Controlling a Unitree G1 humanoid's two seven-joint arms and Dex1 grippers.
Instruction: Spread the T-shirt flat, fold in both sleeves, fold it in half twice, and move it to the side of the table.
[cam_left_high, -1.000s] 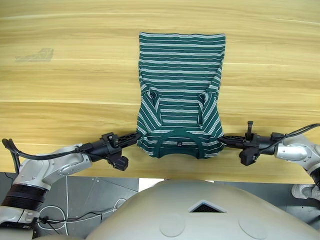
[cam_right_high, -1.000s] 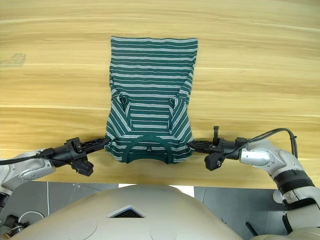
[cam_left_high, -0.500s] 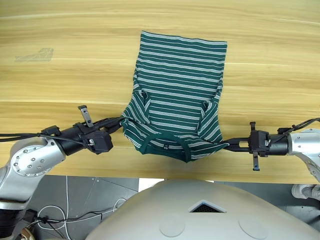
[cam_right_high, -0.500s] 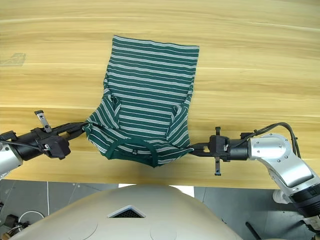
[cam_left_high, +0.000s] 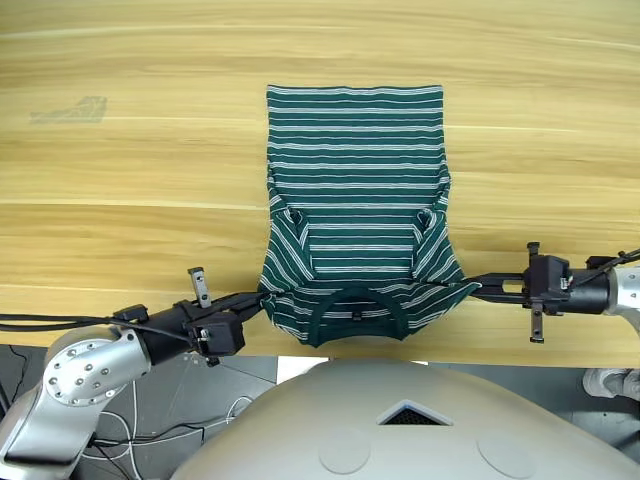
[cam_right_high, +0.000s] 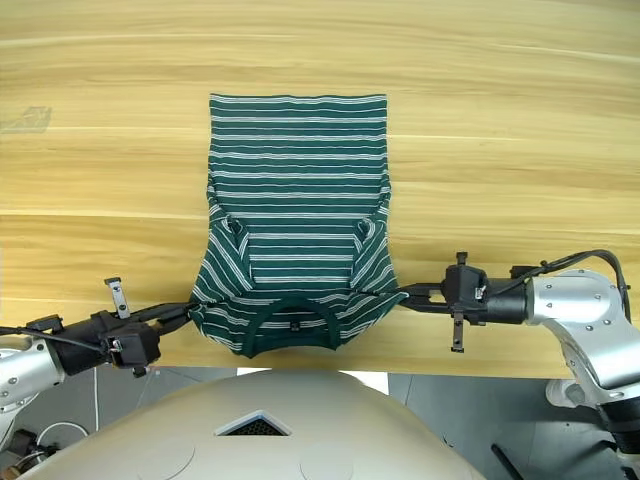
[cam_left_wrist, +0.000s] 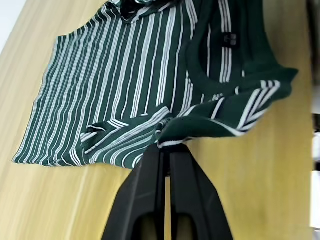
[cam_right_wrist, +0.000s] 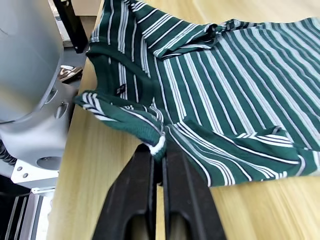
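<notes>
The left pincer (cam_left_high: 263, 294) is clamped on the shirt (cam_left_high: 355, 170) at one shoulder corner. The shirt stretches from it across to the right pincer (cam_left_high: 472, 287), likewise closed on the opposite corner. Uneven pulling could slip a thin pinch or skew the tucked sleeves lying beyond both.

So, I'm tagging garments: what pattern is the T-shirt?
The T-shirt is dark green with thin white stripes, clearest in the left eye view.
</notes>
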